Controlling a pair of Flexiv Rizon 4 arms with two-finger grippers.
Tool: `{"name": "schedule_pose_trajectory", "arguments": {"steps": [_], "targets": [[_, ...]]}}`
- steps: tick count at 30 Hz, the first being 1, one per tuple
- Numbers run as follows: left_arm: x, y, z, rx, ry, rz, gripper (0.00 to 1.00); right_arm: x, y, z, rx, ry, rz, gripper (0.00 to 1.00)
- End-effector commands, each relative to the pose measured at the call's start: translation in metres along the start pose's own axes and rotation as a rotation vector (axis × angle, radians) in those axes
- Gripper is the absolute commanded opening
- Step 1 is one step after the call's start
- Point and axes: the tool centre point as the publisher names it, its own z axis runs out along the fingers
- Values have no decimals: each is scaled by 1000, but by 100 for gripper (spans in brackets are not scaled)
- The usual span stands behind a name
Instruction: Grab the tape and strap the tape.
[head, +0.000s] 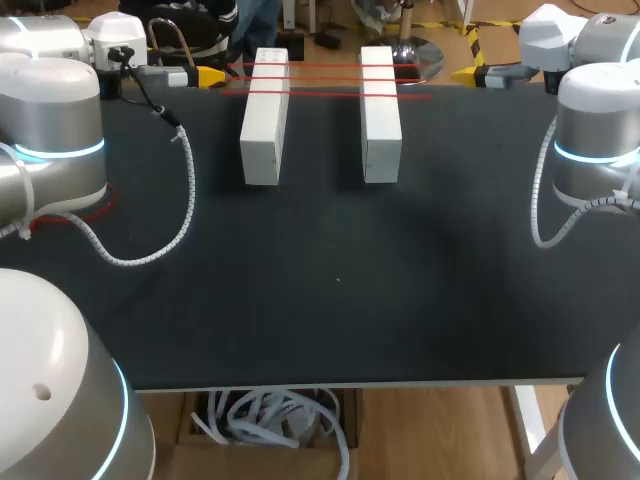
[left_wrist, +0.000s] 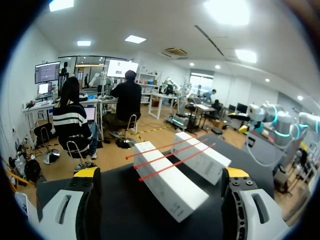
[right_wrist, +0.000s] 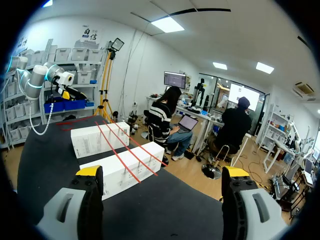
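Red tape (head: 325, 80) lay across two white boxes (head: 264, 125); left pincer (head: 210, 76) and right pincer (head: 466, 73) stood spread, empty, grab seemingly pending, needing approach.

The black table (head: 330, 300) is carrying two long white boxes, lying flat near its far edge: the left box (head: 264, 115) and the right box (head: 380, 115) are sitting parallel, side by side with a gap between. A white wrapped cable (head: 150, 250) is hanging from the left arm in a loop over the table's left part.
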Motion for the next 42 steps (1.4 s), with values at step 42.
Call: {"name": "schedule_pose_trajectory", "arguments": {"steps": [42], "targets": [[-24, 23, 3, -26, 393, 253, 100, 0, 1, 0, 4, 1, 0, 100]]}}
